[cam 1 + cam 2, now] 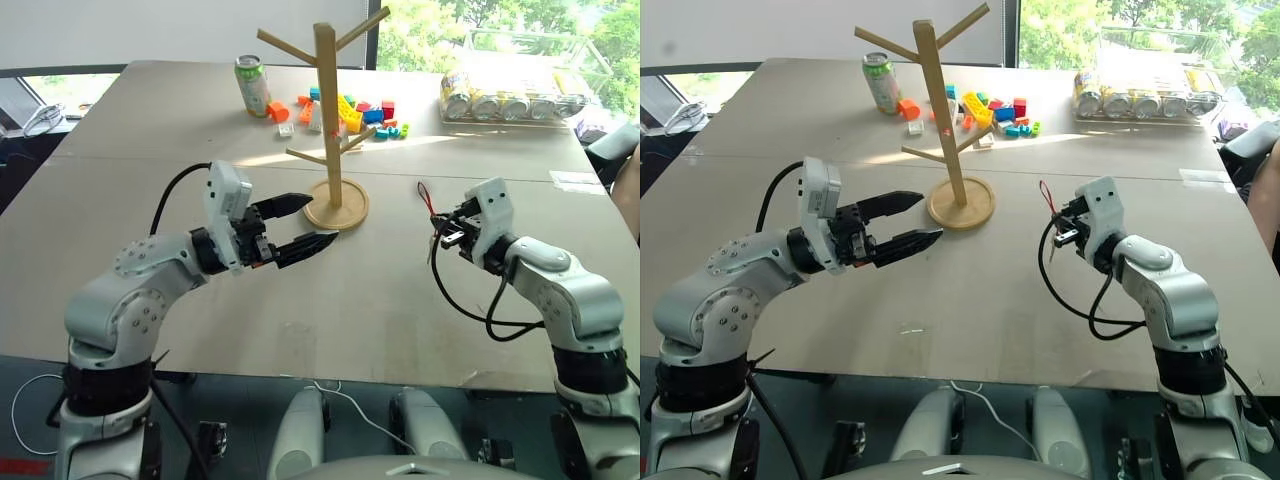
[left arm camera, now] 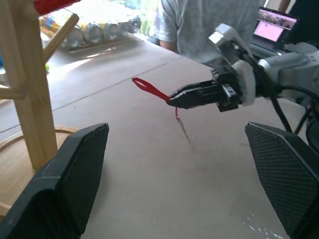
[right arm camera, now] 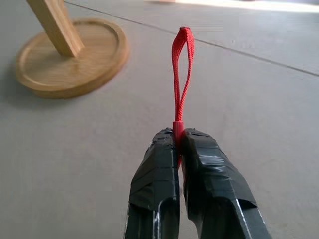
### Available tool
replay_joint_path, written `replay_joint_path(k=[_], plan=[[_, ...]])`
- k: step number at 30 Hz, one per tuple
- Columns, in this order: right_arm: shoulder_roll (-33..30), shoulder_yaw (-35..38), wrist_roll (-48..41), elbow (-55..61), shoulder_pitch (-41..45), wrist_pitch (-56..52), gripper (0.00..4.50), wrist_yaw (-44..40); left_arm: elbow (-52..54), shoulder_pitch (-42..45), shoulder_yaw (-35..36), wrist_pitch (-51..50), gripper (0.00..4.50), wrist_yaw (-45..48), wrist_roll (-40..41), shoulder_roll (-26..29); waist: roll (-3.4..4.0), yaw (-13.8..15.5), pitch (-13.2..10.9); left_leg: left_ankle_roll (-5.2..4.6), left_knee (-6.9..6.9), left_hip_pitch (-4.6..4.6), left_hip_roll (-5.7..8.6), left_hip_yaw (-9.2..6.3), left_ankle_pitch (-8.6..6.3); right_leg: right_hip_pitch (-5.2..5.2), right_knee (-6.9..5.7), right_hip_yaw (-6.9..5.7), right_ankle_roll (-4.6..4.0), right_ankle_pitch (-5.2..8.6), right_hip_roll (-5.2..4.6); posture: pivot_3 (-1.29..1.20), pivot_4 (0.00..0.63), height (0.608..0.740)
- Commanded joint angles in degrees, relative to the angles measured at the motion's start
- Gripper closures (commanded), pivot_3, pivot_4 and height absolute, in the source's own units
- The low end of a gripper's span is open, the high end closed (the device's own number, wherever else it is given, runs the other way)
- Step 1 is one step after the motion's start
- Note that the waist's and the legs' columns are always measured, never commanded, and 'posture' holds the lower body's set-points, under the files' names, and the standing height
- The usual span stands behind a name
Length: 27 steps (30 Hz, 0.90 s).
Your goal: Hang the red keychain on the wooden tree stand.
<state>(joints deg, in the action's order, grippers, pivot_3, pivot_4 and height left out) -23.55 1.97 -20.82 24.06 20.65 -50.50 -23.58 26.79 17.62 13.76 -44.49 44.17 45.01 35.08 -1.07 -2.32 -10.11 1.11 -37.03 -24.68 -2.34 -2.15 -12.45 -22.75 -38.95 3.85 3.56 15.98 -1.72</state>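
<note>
My right gripper (image 3: pixel 178 144) was clamped shut on the red keychain (image 3: pixel 180 74), pinching the cord near its lower end; loop stuck out past the fingertips, free in the air above the counter (image 1: pixel 380 290). In the left wrist view the rest of the keychain hung below the closed fingers, too thin to make out clearly. Right gripper sat to the right of the wooden tree stand (image 1: pixel 327 110), apart from it, pointing roughly toward its round base.

My left gripper (image 1: pixel 312 222) was wide open, holding nothing, fingers level and pointing right, tips just short of the stand's base on its left side.

Stand was upright mid-counter, pegs bare. Behind it: a green can (image 1: pixel 253 85), a scatter of colourful toy blocks (image 1: pixel 350 112), and a clear tray of cans (image 1: pixel 510 98) at the far right. A person in a grey shirt (image 2: pixel 197 25) stood past the counter edge.
</note>
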Motion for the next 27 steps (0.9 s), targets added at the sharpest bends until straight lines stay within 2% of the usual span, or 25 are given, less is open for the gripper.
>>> replay_joint_path(k=[1,7,17,27], plan=[[0.57,-0.33,-1.45,7.43,-2.13,5.54,4.44,-1.67,6.32,-1.71,4.25,0.19,0.00,-6.11,3.84,-1.69,0.00,0.00,0.00,0.00,-0.01,0.01,0.00,0.01,0.00,0.01,-0.01,0.00,0.00,0.00,0.00,0.00,0.150,0.740],[4.96,-2.97,-1.13,8.69,-1.94,15.47,4.44,-2.74,14.47,-5.83,6.54,-2.03,0.00,-17.06,13.48,-4.49,-0.01,-0.03,0.01,0.00,-0.13,0.06,-0.01,0.02,0.00,0.06,-0.03,0.05,0.01,0.00,0.01,0.00,0.150,0.740],[6.65,-7.79,0.19,3.56,2.55,25.66,4.44,-8.42,16.25,-9.44,8.77,0.16,0.00,-21.52,20.29,-1.56,-0.01,0.00,0.01,0.01,-0.12,0.08,0.00,0.02,0.01,0.06,-0.02,0.04,0.00,0.00,0.02,0.00,0.150,0.740],[9.54,-9.59,2.38,-4.96,8.12,30.56,4.44,-8.46,17.04,-10.19,8.08,2.34,0.00,-23.74,22.69,-0.47,0.00,0.01,0.00,0.01,-0.10,0.09,0.00,0.02,0.01,0.06,-0.03,0.04,-0.01,0.00,0.03,0.00,0.150,0.740]])
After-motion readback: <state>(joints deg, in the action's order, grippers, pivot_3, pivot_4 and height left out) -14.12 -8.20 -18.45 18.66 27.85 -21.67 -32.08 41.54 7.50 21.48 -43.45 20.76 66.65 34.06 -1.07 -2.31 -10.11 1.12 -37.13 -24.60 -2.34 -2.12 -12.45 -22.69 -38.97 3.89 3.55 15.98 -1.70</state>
